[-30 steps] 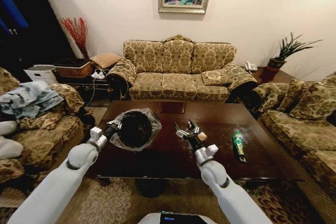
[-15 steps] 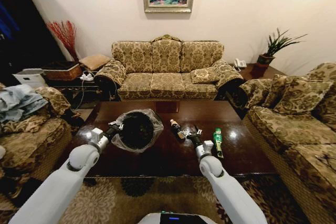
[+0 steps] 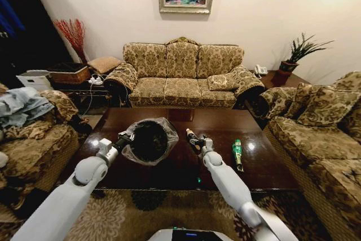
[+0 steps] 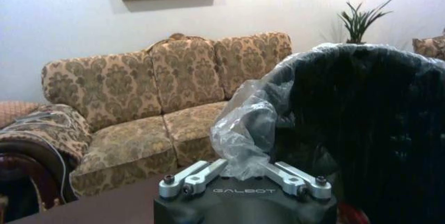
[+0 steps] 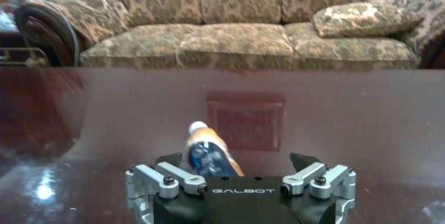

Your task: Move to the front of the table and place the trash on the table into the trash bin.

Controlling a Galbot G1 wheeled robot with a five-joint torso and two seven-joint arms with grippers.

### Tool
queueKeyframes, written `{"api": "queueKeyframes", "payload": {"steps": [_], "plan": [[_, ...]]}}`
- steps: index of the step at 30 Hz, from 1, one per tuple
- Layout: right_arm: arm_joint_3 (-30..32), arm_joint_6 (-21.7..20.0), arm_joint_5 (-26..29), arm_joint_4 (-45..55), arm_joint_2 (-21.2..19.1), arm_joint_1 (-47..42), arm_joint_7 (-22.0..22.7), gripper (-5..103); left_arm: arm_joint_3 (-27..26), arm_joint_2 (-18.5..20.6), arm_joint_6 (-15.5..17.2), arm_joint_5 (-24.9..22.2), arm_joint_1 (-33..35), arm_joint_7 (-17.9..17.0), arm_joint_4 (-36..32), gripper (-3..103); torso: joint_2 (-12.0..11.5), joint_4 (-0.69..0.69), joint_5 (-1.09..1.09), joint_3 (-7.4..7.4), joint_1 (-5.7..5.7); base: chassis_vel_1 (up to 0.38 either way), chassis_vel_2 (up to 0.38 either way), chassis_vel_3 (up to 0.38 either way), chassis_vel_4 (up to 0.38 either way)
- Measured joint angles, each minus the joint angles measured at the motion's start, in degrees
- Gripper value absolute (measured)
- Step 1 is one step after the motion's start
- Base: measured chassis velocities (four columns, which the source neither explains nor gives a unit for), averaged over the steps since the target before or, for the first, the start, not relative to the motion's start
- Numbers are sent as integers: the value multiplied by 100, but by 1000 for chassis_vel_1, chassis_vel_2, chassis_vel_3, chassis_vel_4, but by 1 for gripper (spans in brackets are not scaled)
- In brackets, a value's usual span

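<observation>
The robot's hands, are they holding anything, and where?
The left hand pinches the trash bin by its bagged rim. The right hand is open around the dark bottle on the table, not yet gripping.

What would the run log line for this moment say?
left gripper: shut on black round plastic-lined trash bin | right gripper: open around dark white-capped bottle on dark glossy table

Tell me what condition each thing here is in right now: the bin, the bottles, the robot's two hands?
Trash bin: held up over the table, tilted, bag-lined.
Dark bottle: lying on the table, between the right fingers.
Green bottle: lying on the table, untouched.
Left gripper: shut on the bin's rim.
Right gripper: open around the dark bottle.
</observation>
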Motion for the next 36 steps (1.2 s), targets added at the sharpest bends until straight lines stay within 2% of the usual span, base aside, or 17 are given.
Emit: {"api": "queueKeyframes", "payload": {"steps": [9,11,14,15,17,18,20,21,24,25,27,28,31,33,35,36], "plan": [[63,-315,58,-577,182,228,-181,102,13,-7,2,-3,-23,-11,55,0,1,5,1,0,-1,0,0,0,0],[71,-328,69,-611,196,250,-183,98,17,-10,2,-3,-27,-11,57,0,1,4,1,0,-1,0,0,0,0],[97,-400,128,-690,219,301,-159,82,26,-12,2,-5,-30,-12,60,0,1,3,2,0,-1,0,0,0,0],[97,-400,128,-690,219,301,-159,82,26,-12,2,-5,-30,-12,60,0,1,3,2,0,-1,0,0,0,0],[101,-465,170,-718,204,306,-153,72,26,4,2,-7,-28,-16,63,0,1,3,2,0,-1,0,0,0,0],[103,-474,175,-724,194,302,-153,72,26,13,2,-7,-26,-18,64,0,1,4,1,-1,-1,0,0,0,0],[106,-482,189,-723,183,271,-146,60,26,27,2,-10,-21,-22,65,0,1,4,1,-1,-1,0,0,0,0],[106,-482,189,-723,183,271,-146,60,26,27,2,-10,-21,-22,65,0,1,4,1,-1,-1,0,0,0,0],[110,-482,214,-697,164,236,-108,44,26,38,2,-13,-20,-23,65,0,1,3,1,-2,-2,0,0,0,0],[110,-482,214,-697,164,236,-108,44,26,38,2,-13,-20,-23,65,0,1,3,1,-2,-2,0,0,0,0],[112,-484,269,-688,147,224,-89,35,27,34,2,-13,-20,-24,69,0,2,4,1,-2,-2,0,0,0,0],[112,-484,269,-688,147,224,-89,35,27,34,2,-13,-20,-24,69,0,2,4,1,-2,-2,0,0,0,0],[111,-511,356,-608,99,188,-67,25,44,18,-11,-5,-22,-24,109,0,1,4,1,-2,-2,0,0,0,0],[112,-514,368,-588,88,179,-65,25,47,17,-13,-3,-23,-25,115,0,1,4,1,-2,-2,0,0,0,0],[113,-519,407,-522,48,137,-62,19,53,15,-20,0,-24,-24,121,0,1,4,3,-1,-2,0,0,0,0],[115,-519,420,-500,34,123,-60,19,54,15,-21,1,-25,-24,123,0,1,4,3,-1,-2,0,0,0,0]]}}
